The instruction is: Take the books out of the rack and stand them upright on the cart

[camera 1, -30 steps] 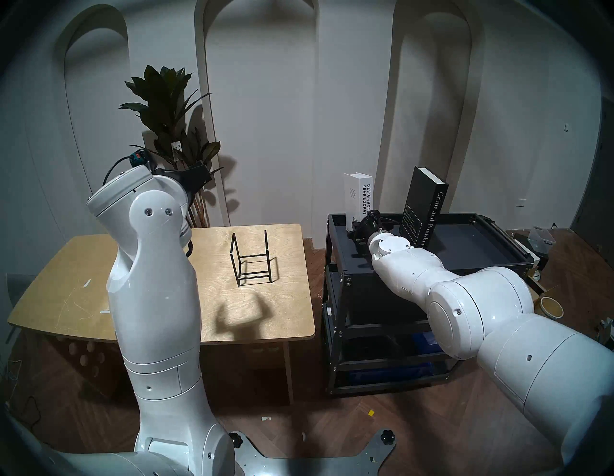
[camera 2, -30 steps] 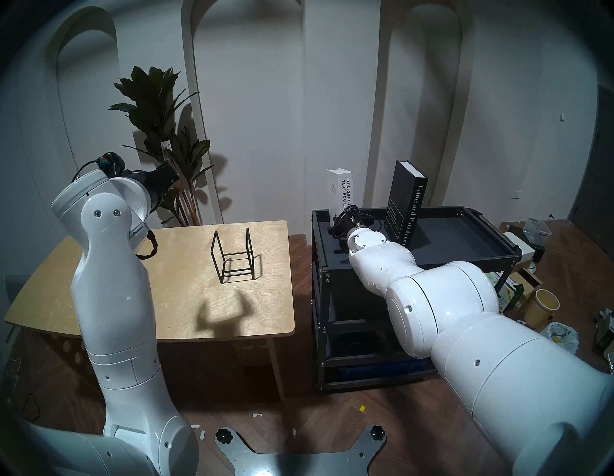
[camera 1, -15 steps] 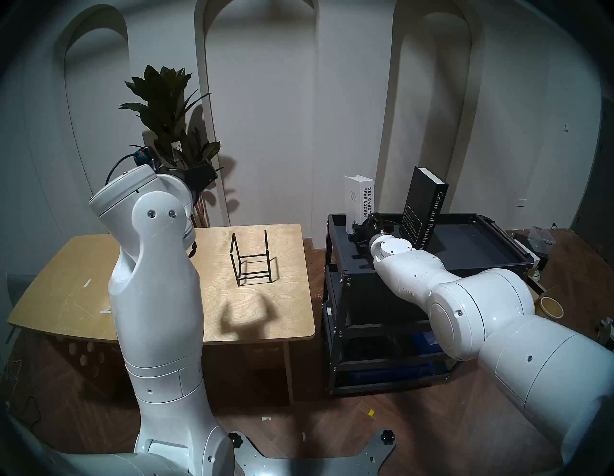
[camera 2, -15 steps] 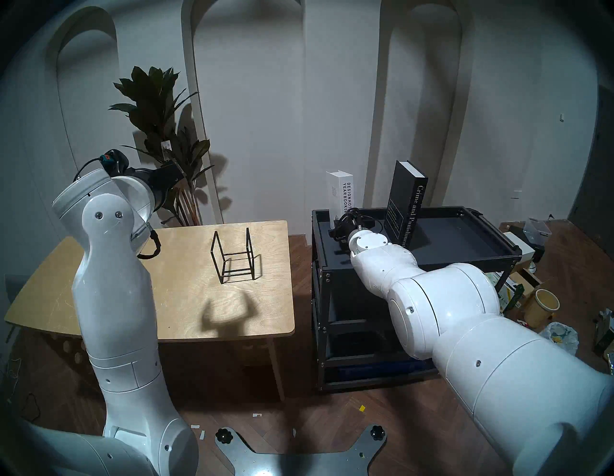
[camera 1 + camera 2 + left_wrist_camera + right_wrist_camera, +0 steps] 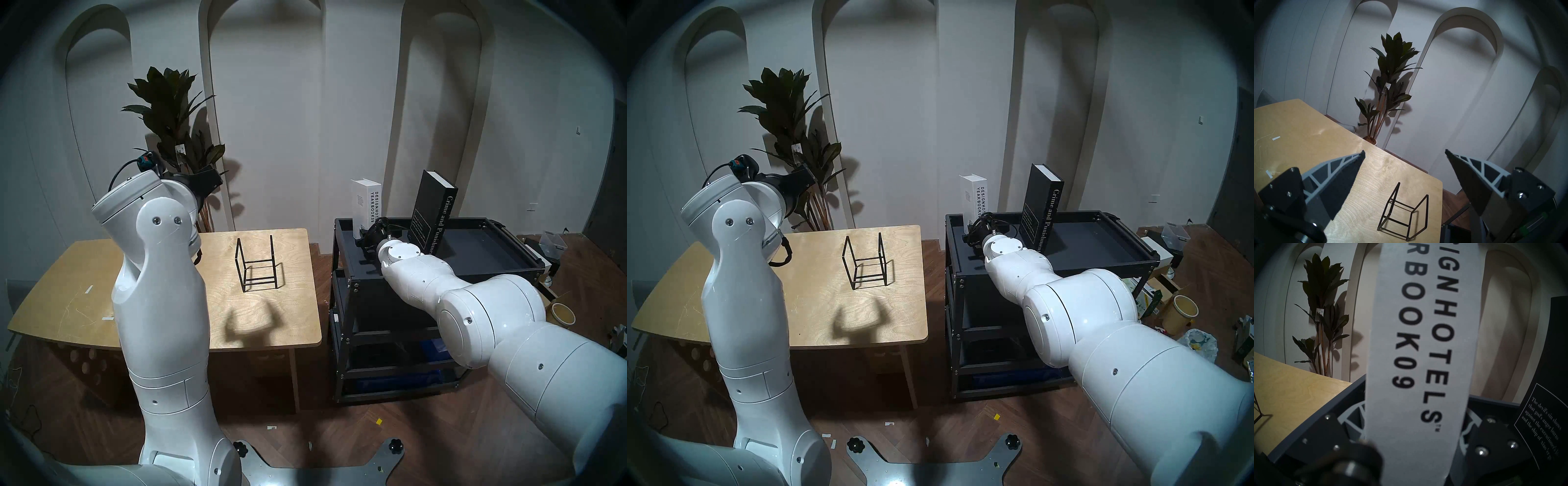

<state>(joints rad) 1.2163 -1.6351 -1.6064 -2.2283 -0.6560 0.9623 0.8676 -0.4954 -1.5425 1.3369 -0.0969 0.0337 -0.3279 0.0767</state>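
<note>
The white book [image 5: 368,207] [image 5: 1423,344] stands upright in the back left corner of the cart's top tray [image 5: 481,247]. My right gripper [image 5: 365,237] [image 5: 1415,414] is shut on its lower spine, one finger on each side. To its right on the same tray the taller dark book [image 5: 434,213] [image 5: 1551,395] stands upright, untouched. On the wooden table [image 5: 84,271] the black wire rack [image 5: 258,261] [image 5: 1404,206] holds nothing. My left gripper [image 5: 213,178] [image 5: 1404,152] hangs open and empty, high over the table, left of the rack.
A tall potted plant [image 5: 173,112] stands behind the table by the wall. Boxes, a clear tub [image 5: 553,242] and a round pot [image 5: 563,314] lie on the floor right of the cart. A narrow gap of floor separates table and cart.
My left arm has drifted slightly to the right, its gripper still open. My right wrist has sunk a little beside the white book; both books stay upright.
</note>
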